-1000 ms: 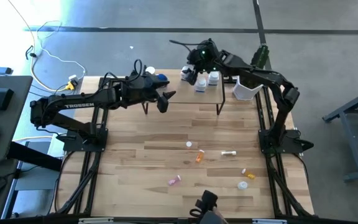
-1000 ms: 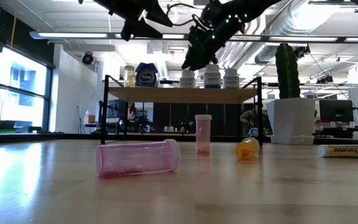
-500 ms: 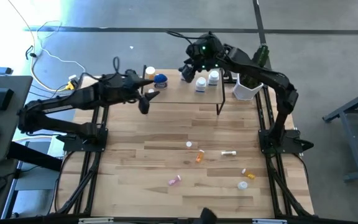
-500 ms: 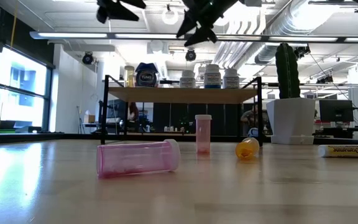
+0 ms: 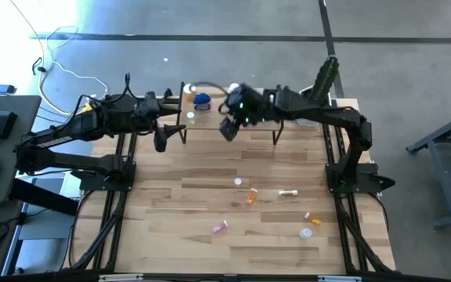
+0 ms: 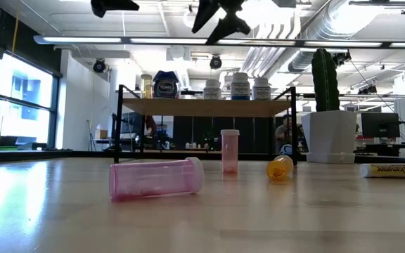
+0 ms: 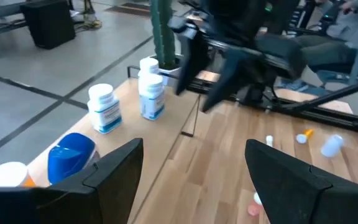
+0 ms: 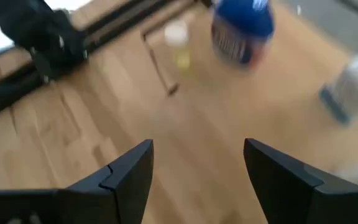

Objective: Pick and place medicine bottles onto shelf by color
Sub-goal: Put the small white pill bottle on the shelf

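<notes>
The shelf (image 6: 209,107) stands at the table's far side (image 5: 208,117). On it stand a blue-lidded jar (image 5: 202,100), an orange bottle (image 6: 146,86) and three white bottles (image 7: 151,99). Loose bottles rest on the table: a pink one on its side (image 6: 157,177), a pink one upright (image 6: 230,150), an orange one (image 5: 250,197) and a white one (image 5: 238,182). My left gripper (image 5: 160,139) is open and empty, high in the air left of the shelf. My right gripper (image 5: 229,129) is open and empty, high over the shelf's near edge.
A white pot with a cactus (image 6: 325,133) stands right of the shelf. A white tube (image 5: 288,192), a pink bottle (image 5: 221,227) and small orange and white pieces (image 5: 310,223) lie on the near right half of the table.
My right gripper has risen from just above the white bottles on the shelf and gone toward the table's near edge, past the shelf's front. My left gripper has gone up and toward the table's left edge, away from the shelf. The bottles have not moved.
</notes>
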